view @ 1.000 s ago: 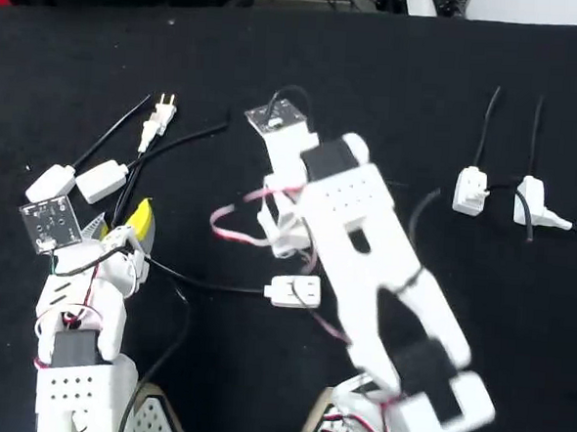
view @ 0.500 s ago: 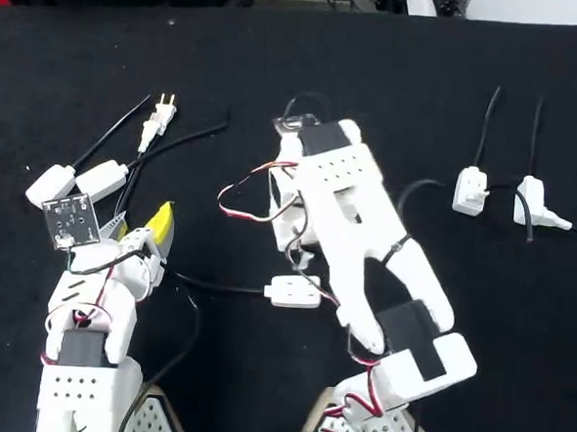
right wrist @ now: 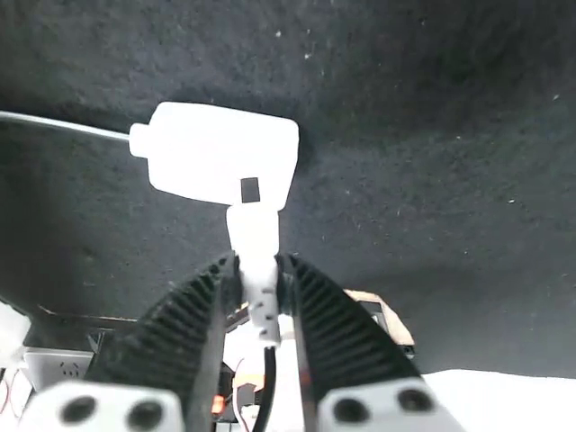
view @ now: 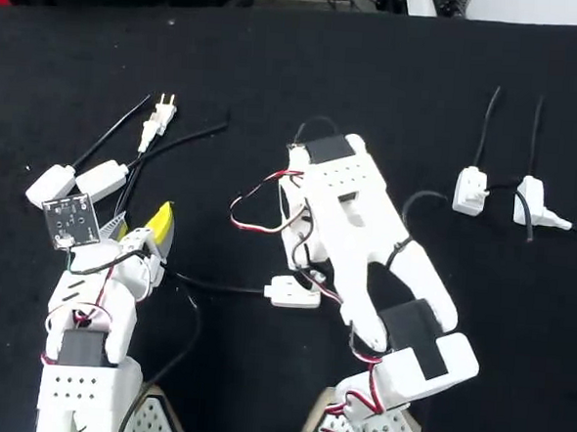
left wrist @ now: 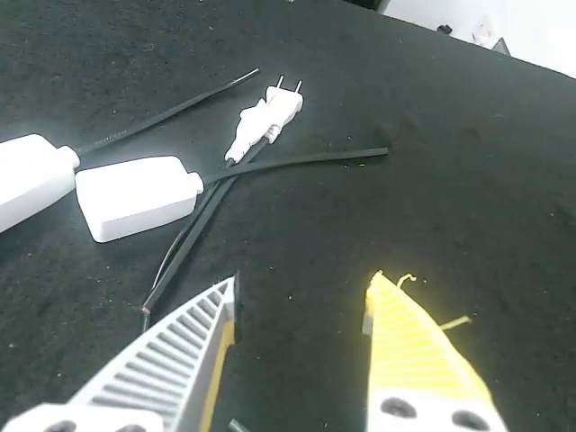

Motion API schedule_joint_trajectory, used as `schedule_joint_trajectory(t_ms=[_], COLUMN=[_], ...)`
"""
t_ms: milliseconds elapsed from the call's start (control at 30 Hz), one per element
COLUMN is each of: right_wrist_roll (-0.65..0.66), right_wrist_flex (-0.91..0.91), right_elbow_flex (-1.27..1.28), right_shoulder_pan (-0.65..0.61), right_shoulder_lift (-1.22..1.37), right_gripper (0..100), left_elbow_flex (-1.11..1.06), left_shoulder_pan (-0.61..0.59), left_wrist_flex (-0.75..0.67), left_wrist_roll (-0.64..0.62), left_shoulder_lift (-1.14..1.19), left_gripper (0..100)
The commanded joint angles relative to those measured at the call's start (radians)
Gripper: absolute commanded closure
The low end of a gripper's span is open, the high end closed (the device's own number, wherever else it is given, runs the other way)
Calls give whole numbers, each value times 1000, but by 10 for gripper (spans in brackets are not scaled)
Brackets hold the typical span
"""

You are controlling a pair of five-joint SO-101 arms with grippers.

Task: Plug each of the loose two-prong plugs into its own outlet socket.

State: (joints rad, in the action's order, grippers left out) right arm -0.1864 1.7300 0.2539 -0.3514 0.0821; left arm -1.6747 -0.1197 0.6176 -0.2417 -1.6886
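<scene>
Overhead, my right arm (view: 352, 215) overhangs the socket (view: 286, 294). Wrist view shows right fingers (right wrist: 193, 315) clamped on the plug (right wrist: 255, 247). Left fingers (left wrist: 414, 351) spread, empty.

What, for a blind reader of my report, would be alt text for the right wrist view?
The right gripper is shut on a white plug whose front end meets a white outlet socket lying on the black table; a cord leaves the socket.
</scene>
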Motion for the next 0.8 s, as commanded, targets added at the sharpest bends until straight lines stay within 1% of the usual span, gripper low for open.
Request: schedule_joint_trajectory(t_ms=[0,100,167,400,767], right_wrist_roll=[-80,-146,-163,-164,-164], right_wrist_flex=[31,31,31,35,29], right_elbow_flex=[-2,-1,2,22,5], right_shoulder_pan=[9,9,8,12,71], right_shoulder_lift=[-5,-1,-1,2,4], right_gripper=[988,988,988,988,988], left_elbow_flex=[-10,-10,-8,-8,-7], left_shoulder_pan=[10,10,10,10,10], left_wrist_flex=[-2,-2,-2,-2,-2], left_wrist_roll=[-5,-5,-5,-5,-5], left_shoulder_lift=[-6,-6,-6,-6,-6], left_gripper=[770,770,770,770,770])
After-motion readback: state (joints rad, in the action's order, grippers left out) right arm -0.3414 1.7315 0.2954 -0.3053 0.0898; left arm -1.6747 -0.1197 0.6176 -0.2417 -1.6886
